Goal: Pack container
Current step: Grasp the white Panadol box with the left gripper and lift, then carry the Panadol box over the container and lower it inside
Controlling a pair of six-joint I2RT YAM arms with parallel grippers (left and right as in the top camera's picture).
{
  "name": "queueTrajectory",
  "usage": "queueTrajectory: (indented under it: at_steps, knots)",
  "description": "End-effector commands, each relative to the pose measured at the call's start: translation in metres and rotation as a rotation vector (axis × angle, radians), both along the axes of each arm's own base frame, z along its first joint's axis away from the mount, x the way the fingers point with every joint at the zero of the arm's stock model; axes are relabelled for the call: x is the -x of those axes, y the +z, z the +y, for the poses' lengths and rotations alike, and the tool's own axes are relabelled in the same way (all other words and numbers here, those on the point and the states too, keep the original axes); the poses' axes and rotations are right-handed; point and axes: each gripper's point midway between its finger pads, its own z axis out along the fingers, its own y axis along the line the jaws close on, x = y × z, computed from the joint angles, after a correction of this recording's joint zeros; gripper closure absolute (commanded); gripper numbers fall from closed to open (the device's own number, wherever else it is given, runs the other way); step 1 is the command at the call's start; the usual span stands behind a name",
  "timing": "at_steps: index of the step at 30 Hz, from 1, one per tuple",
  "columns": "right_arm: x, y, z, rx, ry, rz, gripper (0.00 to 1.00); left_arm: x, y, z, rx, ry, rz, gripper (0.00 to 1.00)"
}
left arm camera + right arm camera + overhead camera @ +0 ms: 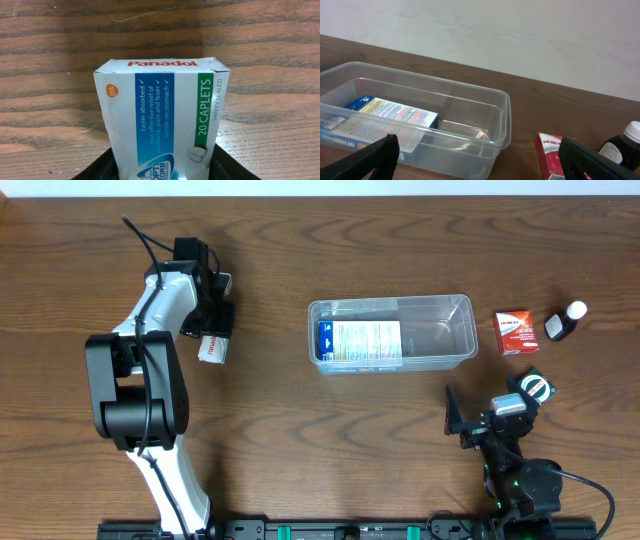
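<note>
The clear container [390,330] is sitting on the surface [280,250], a blue-and-white box [360,340] lying in its 9 o'clock end. At its 3 o'clock, a red box [517,332] and a dark bottle [565,322] are standing close together. The right gripper [480,167] is gaping open at 5 o'clock. Well off at 9 o'clock, the left gripper [216,332] is straddling a Panadol box [165,120] marked "20 CAPLETS"; whether it is clamping, I cannot tell.

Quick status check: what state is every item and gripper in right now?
left gripper: around Panadol box, grip unclear.
right gripper: open, empty.
container: upright, no lid, one box inside.
blue-and-white box: lying flat in the container's left end.
Panadol box: closed, outside container.
red box: on the table, outside container.
dark bottle: upright, white cap on.
</note>
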Motion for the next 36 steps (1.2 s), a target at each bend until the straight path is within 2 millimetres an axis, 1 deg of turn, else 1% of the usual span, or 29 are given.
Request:
queueTrajectory:
  at_steps: [1,3,6,9,12,14,17,19,22,24,26,29,30,32,35,36]
  knots:
    - [0.000,-0.001,-0.003,0.013,-0.011,0.000,0.01,0.003,-0.003,0.002,-0.003,0.010,0.014,0.52]
    - [0.000,-0.001,-0.003,0.013,-0.011,0.000,0.01,0.000,0.002,0.002,-0.003,0.010,-0.001,0.54]
    - [0.000,-0.001,-0.003,0.013,-0.011,0.000,0.01,-0.009,0.022,0.002,-0.005,0.010,-0.047,0.59]
    - [0.000,-0.001,-0.003,0.013,-0.011,0.000,0.01,-0.020,0.051,0.001,-0.007,0.005,-0.126,0.59]
    - [0.000,-0.001,-0.003,0.013,-0.011,0.000,0.01,-0.029,0.083,-0.005,-0.008,-0.009,-0.221,0.59]
    - [0.000,-0.001,-0.003,0.013,-0.011,0.000,0.01,-0.033,0.107,-0.013,-0.007,-0.026,-0.288,0.59]
    - [0.000,-0.001,-0.003,0.013,-0.011,0.000,0.01,-0.035,0.142,-0.032,-0.004,-0.081,-0.385,0.59]
    - [0.000,-0.001,-0.003,0.013,-0.011,0.000,0.01,-0.036,0.166,-0.052,-0.005,-0.150,-0.455,0.59]
    - [0.000,-0.001,-0.003,0.013,-0.011,0.000,0.01,-0.032,0.194,-0.087,-0.006,-0.284,-0.543,0.59]
    - [0.000,-0.001,-0.003,0.013,-0.011,0.000,0.01,-0.024,0.209,-0.124,-0.010,-0.426,-0.592,0.59]
    - [0.000,-0.001,-0.003,0.013,-0.011,0.000,0.01,-0.015,0.213,-0.154,-0.012,-0.545,-0.613,0.59]
    - [0.000,-0.001,-0.003,0.013,-0.011,0.000,0.01,0.002,0.212,-0.198,-0.017,-0.727,-0.623,0.58]
    - [0.000,-0.001,-0.003,0.013,-0.011,0.000,0.01,0.008,0.212,-0.210,-0.018,-0.776,-0.624,0.58]
    - [0.000,-0.001,-0.003,0.013,-0.011,0.000,0.01,0.019,0.211,-0.231,-0.020,-0.868,-0.630,0.58]
    - [0.000,-0.001,-0.003,0.013,-0.011,0.000,0.01,0.031,0.211,-0.251,-0.019,-0.953,-0.639,0.58]
    - [0.000,-0.001,-0.003,0.013,-0.011,0.000,0.01,0.034,0.211,-0.255,-0.017,-0.965,-0.639,0.58]
